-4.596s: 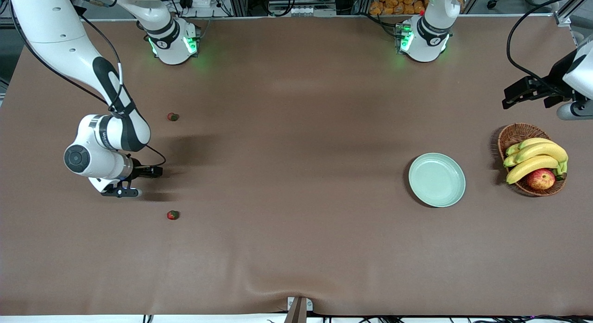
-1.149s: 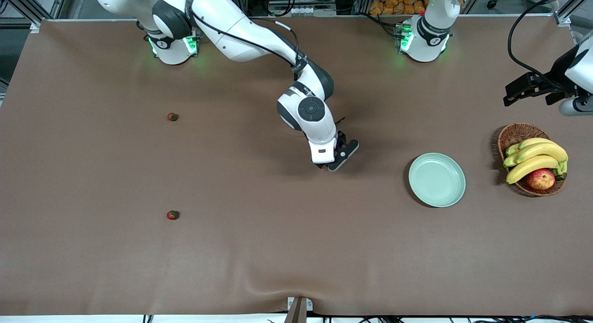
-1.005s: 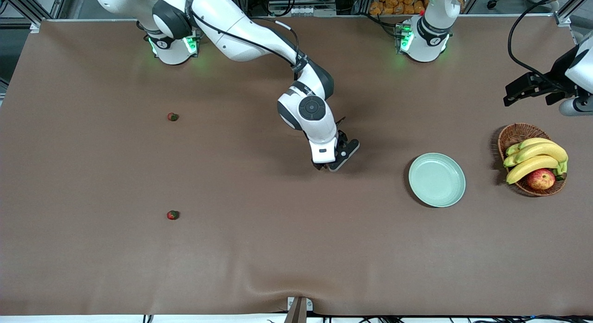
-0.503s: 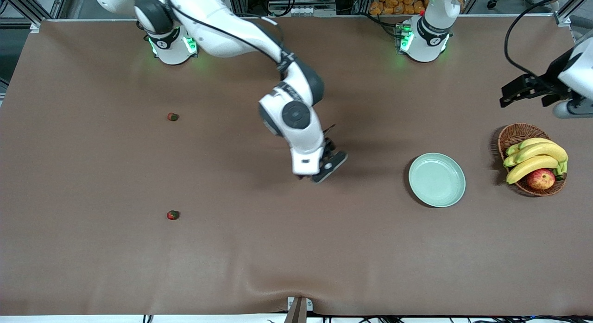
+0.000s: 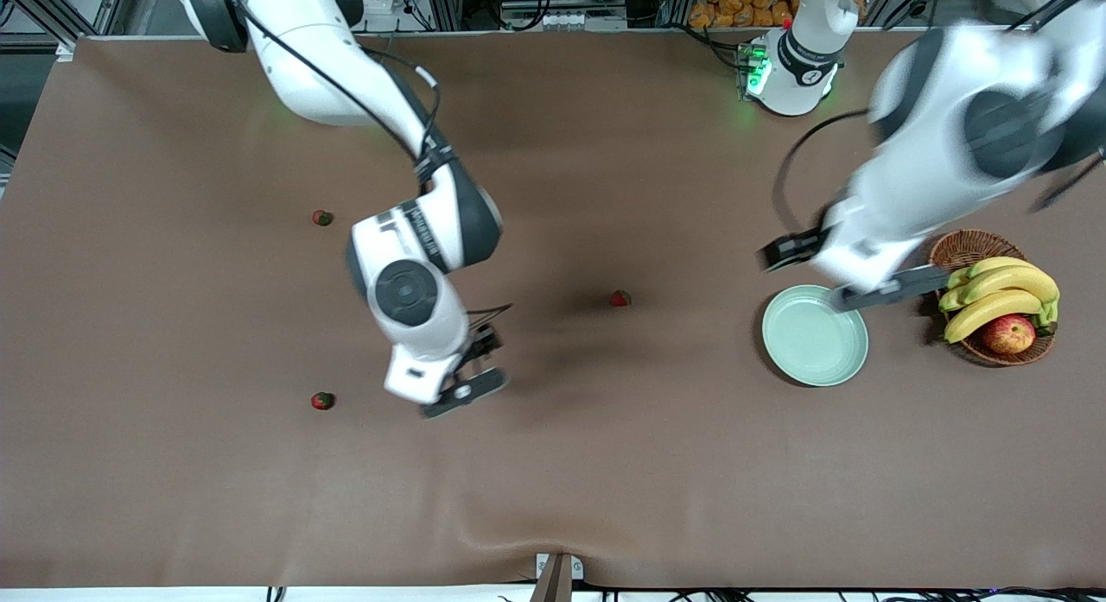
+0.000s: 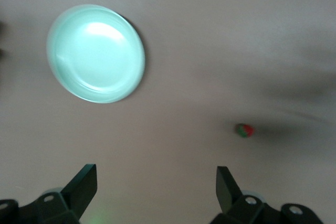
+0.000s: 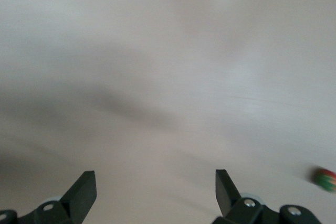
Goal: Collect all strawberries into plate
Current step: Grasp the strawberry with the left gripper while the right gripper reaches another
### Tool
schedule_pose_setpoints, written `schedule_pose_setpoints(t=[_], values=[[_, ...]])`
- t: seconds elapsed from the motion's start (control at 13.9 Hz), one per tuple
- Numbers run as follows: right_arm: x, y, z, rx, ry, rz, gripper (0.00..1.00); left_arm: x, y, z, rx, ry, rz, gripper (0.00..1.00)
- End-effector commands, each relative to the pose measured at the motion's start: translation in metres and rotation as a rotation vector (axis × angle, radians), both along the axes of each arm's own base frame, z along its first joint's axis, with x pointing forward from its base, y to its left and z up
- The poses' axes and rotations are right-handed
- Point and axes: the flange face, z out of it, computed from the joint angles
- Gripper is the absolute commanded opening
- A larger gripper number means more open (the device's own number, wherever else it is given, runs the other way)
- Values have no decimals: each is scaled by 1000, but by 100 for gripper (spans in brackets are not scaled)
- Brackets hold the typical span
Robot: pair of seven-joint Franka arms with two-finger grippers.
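Three strawberries lie on the brown table: one in the middle [image 5: 619, 299], one toward the right arm's end [image 5: 322, 218], and one nearer the front camera [image 5: 322, 401]. The pale green plate [image 5: 815, 335] sits toward the left arm's end and holds nothing. My right gripper [image 5: 473, 366] is open and empty over bare table between the middle berry and the near one. My left gripper [image 5: 855, 287] is open and empty over the plate's rim. The left wrist view shows the plate [image 6: 96, 53] and a strawberry [image 6: 244, 130] past the gripper [image 6: 156, 182]. The right wrist view shows its gripper [image 7: 156, 182] and a berry [image 7: 325, 178].
A wicker basket [image 5: 961, 250] with bananas [image 5: 1002, 293] and an apple [image 5: 1008, 333] stands beside the plate at the left arm's end of the table. The left arm's forearm hangs above the basket.
The right gripper left a strawberry on the table's middle and swung back toward the right arm's end. The left arm came in from the table's end to over the plate's rim.
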Motion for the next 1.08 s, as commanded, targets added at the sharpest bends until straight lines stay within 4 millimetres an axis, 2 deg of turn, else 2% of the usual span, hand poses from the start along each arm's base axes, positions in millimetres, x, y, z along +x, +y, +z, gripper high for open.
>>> schedule_pose_setpoints(t=[0.0,0.07,0.14,0.22,0.29,0.36,0.57,0.72,0.93,1.01], values=[[9,-68,14,-43,1,-108,100,3,-59,-63,35,19,170,100],[14,-100,18,-41,10,-154,100,-3,-90,-93,52,23,262,100],[17,-137,21,-34,23,-205,100,-7,-112,-118,71,12,353,100],[17,-165,20,-30,38,-244,100,-13,-132,-141,84,4,433,100],[15,-185,20,-23,49,-275,100,-24,-156,-160,91,7,492,100],[15,-202,21,-6,61,-306,100,-29,-167,-179,99,11,541,100],[10,-208,15,10,91,-320,100,-40,-184,-221,129,27,668,100],[10,-210,14,10,92,-328,100,-40,-185,-238,147,31,823,100],[10,-210,13,8,96,-329,100,-51,-190,-257,187,46,891,100],[10,-210,12,7,97,-329,100,-53,-188,-262,196,49,898,97]])
